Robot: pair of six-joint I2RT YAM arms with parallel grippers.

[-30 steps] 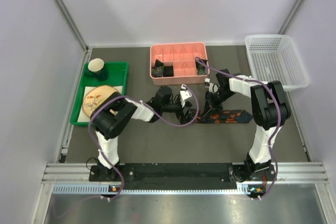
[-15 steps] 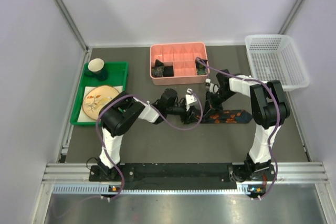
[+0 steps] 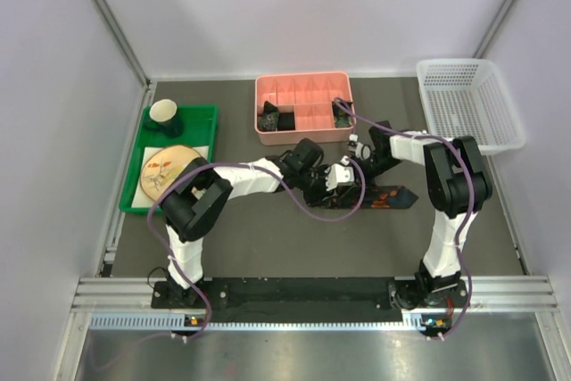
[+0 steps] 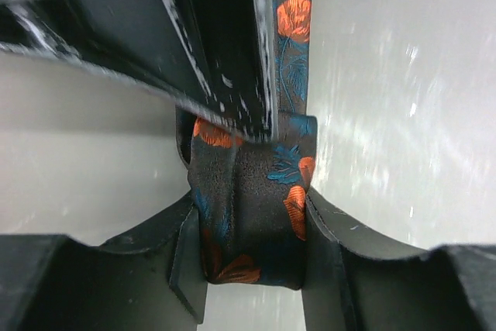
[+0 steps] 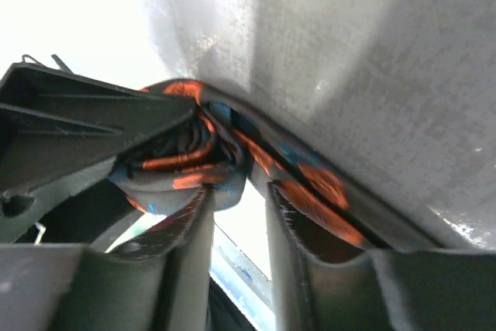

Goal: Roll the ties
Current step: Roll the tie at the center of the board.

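Rolling step judged in hand: orange-blotched tie (image 3: 390,198) part-rolled at mid surface (image 3: 268,238), tail laid flat. Rolled end clasped by left fingers (image 4: 325,269); right fingers (image 5: 190,261) narrowly parted against it. Next: right fingers probably to be freed, rolling carried along tail.

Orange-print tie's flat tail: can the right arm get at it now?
Likely yes: the tail lies uncovered beside the right end effector; the left end effector holds only the rolled end.
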